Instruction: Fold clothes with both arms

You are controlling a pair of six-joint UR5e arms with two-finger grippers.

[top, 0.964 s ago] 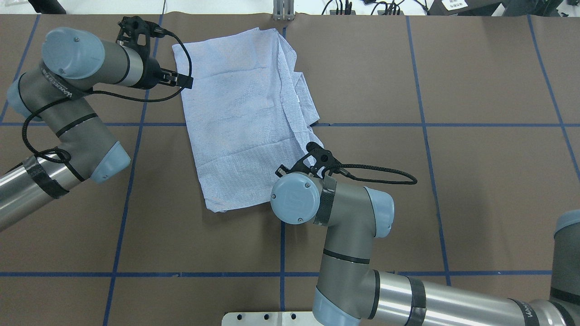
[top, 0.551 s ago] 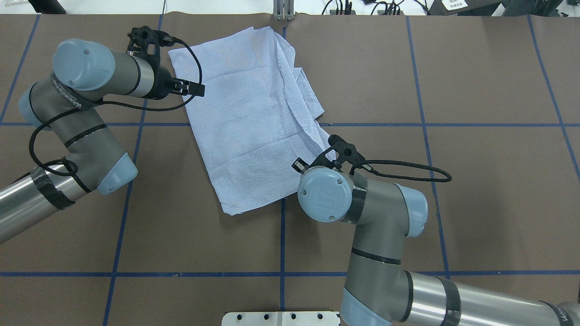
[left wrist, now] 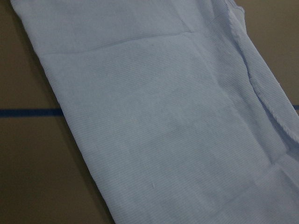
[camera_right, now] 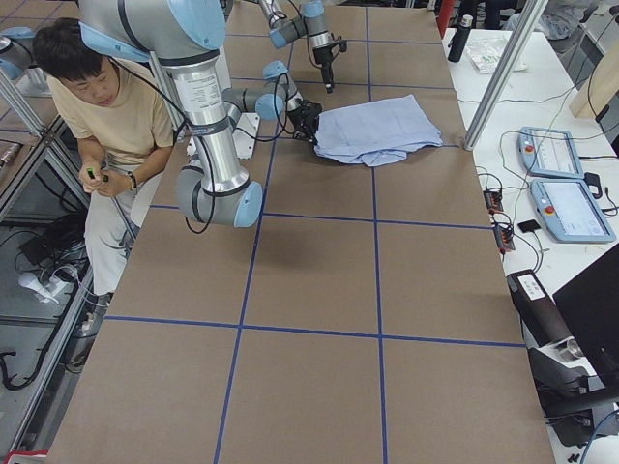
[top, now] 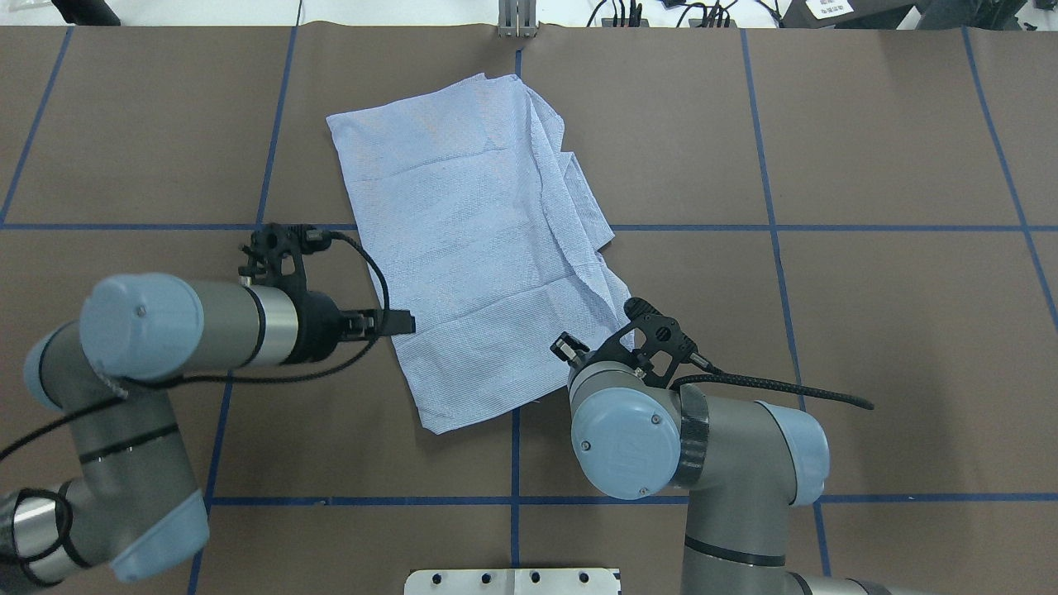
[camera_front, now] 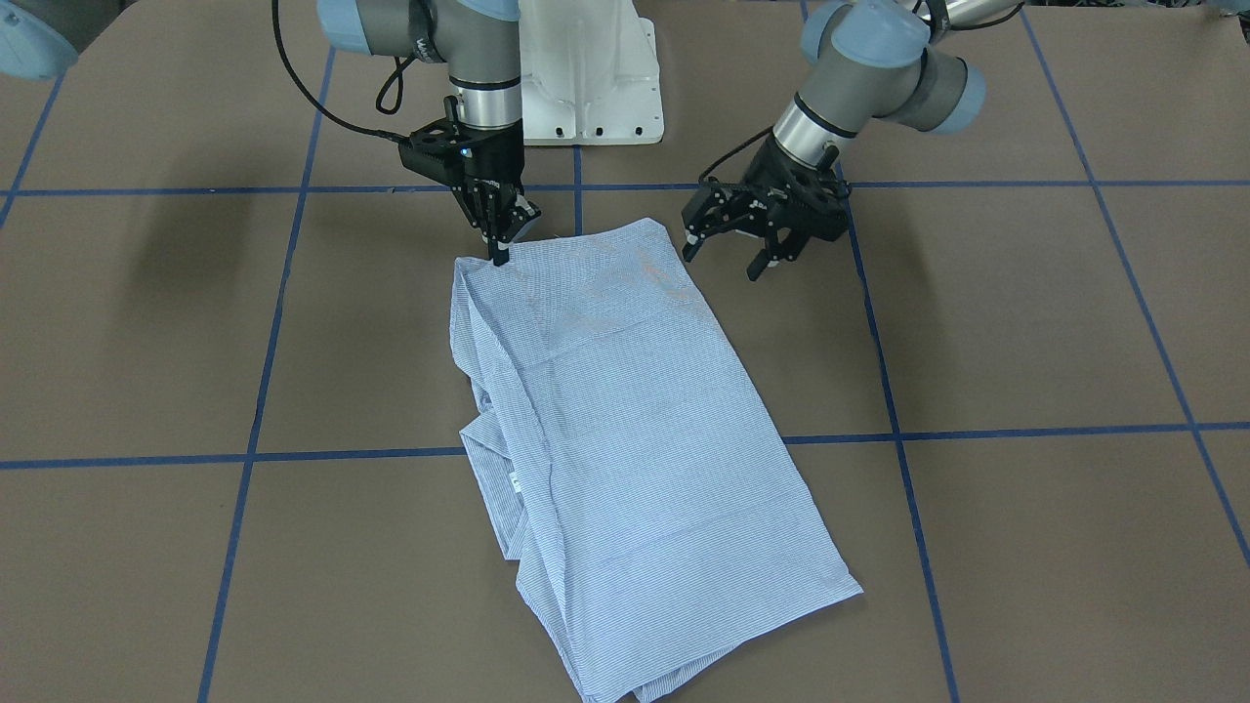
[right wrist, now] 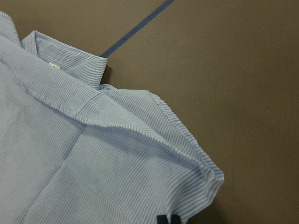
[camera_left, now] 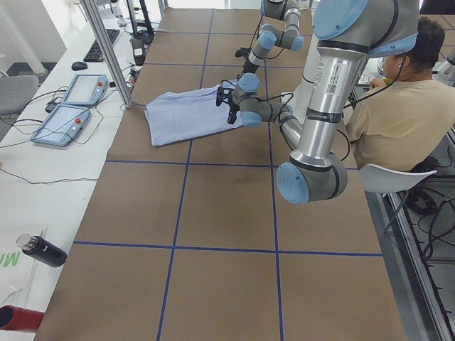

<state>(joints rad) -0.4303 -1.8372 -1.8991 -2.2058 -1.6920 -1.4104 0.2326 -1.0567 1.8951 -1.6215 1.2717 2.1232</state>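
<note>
The light-blue striped shirt (top: 471, 231) lies folded into a long slanted rectangle on the brown table; it also shows in the front view (camera_front: 635, 420). My right gripper (camera_front: 498, 252) is shut on the shirt's corner nearest the robot; its fingertips (right wrist: 168, 219) pinch the cloth, with the collar (right wrist: 70, 58) beyond. In the overhead view that gripper's black fingers show just beyond the right wrist (top: 628, 339). My left gripper (camera_front: 723, 259) is open and empty, just off the shirt's other near corner, beside its left edge (top: 401, 322). The left wrist view shows mostly shirt cloth (left wrist: 163, 130).
The white pedestal base (camera_front: 586, 68) stands behind the grippers. Blue tape lines (top: 512, 500) grid the table. A metal post (top: 517, 21) stands at the far edge. A seated person (camera_left: 398, 106) and teach pendants (camera_left: 71, 106) show at the sides.
My left gripper has moved from the shirt's far left corner back to its near left edge. My right gripper has moved right and toward the robot, and the shirt has slid with it.
</note>
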